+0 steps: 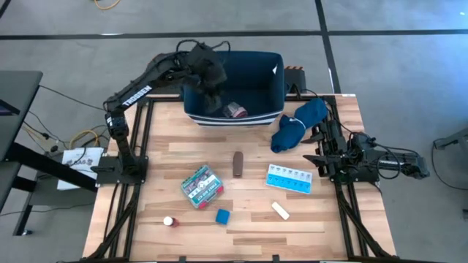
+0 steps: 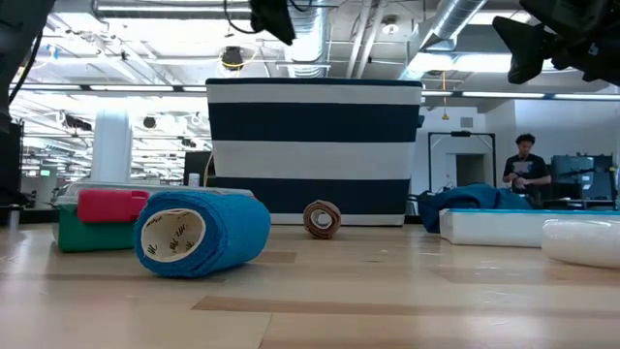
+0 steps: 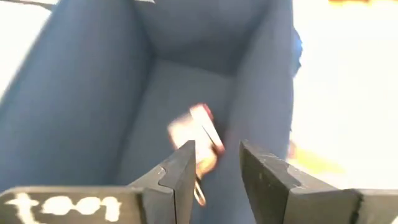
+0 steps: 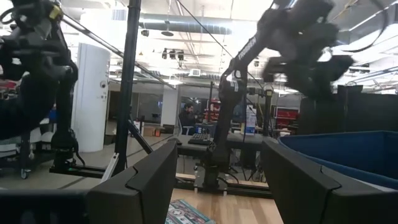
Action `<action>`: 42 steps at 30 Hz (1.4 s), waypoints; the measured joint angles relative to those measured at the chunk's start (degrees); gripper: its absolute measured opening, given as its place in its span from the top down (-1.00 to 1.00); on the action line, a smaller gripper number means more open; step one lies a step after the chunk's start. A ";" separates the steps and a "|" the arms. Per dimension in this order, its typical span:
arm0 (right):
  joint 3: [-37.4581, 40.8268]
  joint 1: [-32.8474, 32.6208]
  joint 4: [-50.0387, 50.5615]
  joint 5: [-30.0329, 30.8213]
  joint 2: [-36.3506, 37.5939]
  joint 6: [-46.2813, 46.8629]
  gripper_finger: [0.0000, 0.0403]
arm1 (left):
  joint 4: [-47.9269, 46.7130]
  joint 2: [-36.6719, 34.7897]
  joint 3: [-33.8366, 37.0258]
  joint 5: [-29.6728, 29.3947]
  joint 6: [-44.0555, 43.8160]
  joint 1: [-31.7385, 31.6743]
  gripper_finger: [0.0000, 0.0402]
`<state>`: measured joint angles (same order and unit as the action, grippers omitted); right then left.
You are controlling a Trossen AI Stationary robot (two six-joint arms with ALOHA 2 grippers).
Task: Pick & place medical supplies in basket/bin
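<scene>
Nearest the front edge of the table (image 1: 241, 237) lie the small supplies: a tiny red-and-white bottle (image 1: 169, 220) toward the left, a blue cube (image 1: 222, 216) just right of it, and a cream block (image 1: 280, 211) further right. In the low view the blue item (image 2: 199, 231) looks like a roll lying on its side, open end toward the camera.

One row back, the green, white and red box (image 1: 201, 185) lies flat left of centre, and the light blue pill organizer (image 1: 290, 178) lies to the right, well apart from it. Between them and a little further back, a brown bar (image 1: 238, 164) lies lengthwise on the wood.

The right gripper (image 1: 322, 148) rests at the right edge of the table, its fingers (image 4: 146, 180) partly open with nothing between them. Just beside it, a soft blue cloth (image 1: 298, 123) lies bunched against the tub's right corner.

At the back stands the dark navy tub (image 1: 263, 73), with a pale stripe along its lower rim. A pink roll (image 1: 235, 111) lies on its floor. The left gripper (image 1: 210, 98) hangs over the tub's left half, above the rim; its fingers (image 3: 180, 177) are parted and empty, and the pink roll (image 3: 198, 134) shows blurred below them.

Beyond the table, a person (image 2: 523, 160) stands far off in the room.
</scene>
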<state>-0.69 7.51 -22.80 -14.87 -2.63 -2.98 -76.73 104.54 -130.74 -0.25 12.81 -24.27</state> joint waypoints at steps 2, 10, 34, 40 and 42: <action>0.00 0.00 0.00 0.00 0.00 0.00 -0.12 | -5.58 -0.24 -0.42 1.07 -0.55 1.81 0.43; 0.00 0.00 0.01 0.00 0.00 0.40 -0.12 | -13.19 -0.49 3.54 -0.12 -6.14 14.46 0.43; -13.17 -15.06 -17.70 16.71 -41.21 4.86 -0.10 | 17.50 -48.18 61.56 -34.06 -29.60 40.02 0.43; -34.92 -21.56 -8.87 27.72 -67.50 -9.50 -0.05 | 29.36 -54.88 76.69 -32.81 -31.00 40.14 0.43; -41.93 -22.04 -4.61 31.47 -73.49 -11.33 -0.03 | 31.39 -56.01 79.49 -30.58 -31.43 40.63 0.43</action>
<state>-42.62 -14.53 -27.41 16.60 -76.13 -14.32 -45.34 48.53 -51.25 -30.83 -18.61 16.36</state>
